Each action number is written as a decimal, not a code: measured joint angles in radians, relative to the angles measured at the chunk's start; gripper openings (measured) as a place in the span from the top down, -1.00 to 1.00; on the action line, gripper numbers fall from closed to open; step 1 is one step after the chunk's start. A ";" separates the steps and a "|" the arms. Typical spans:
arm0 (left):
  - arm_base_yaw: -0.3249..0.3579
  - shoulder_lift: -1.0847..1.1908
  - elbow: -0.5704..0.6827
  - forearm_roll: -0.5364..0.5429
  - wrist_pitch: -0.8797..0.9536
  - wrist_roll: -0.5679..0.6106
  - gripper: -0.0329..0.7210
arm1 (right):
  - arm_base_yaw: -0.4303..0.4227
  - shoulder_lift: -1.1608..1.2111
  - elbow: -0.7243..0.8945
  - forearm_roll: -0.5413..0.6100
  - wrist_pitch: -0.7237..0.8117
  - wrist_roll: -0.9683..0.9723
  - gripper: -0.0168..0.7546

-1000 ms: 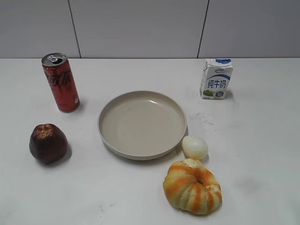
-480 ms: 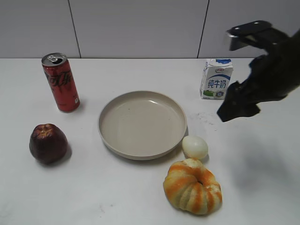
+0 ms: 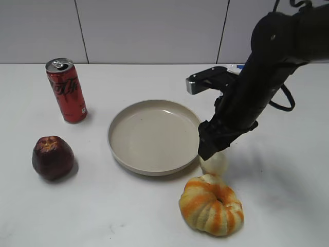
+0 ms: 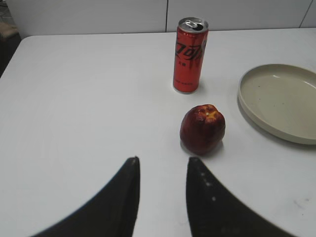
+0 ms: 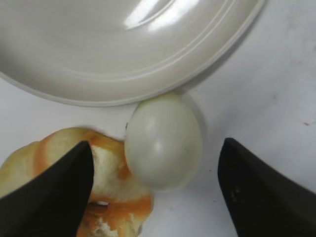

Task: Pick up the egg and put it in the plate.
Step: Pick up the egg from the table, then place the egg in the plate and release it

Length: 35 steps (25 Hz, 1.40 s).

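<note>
Right wrist view: the egg [image 5: 164,140] is seen at frame centre between the spread fingers of the right gripper [image 5: 155,190], which is open around it and not yet closed. The egg lies on the table just below the rim of the plate [image 5: 148,94] and against the bun [image 5: 64,163] at lower left (a tight spot). Nothing has been grasped; closing, lifting and placing in the plate are judged to remain. The left gripper [image 4: 160,197] is parted and holds nothing.
</note>
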State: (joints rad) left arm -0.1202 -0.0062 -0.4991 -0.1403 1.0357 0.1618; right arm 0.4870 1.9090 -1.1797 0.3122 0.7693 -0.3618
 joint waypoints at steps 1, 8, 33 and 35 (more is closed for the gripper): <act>0.000 0.000 0.000 0.000 0.000 0.000 0.28 | 0.000 0.022 0.000 -0.002 -0.001 0.002 -0.58; 0.000 0.000 0.000 0.000 0.000 0.000 0.28 | 0.000 0.096 -0.001 -0.002 -0.061 0.004 -0.58; 0.000 0.000 0.000 0.000 0.000 0.000 0.28 | 0.049 0.047 -0.332 -0.020 0.190 0.058 -0.18; 0.000 0.000 0.000 0.000 0.000 0.000 0.28 | 0.081 0.053 -0.354 -0.014 0.144 0.055 -0.18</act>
State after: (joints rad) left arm -0.1202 -0.0062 -0.4991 -0.1403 1.0357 0.1618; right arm 0.5685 1.9625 -1.5342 0.2983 0.9136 -0.3069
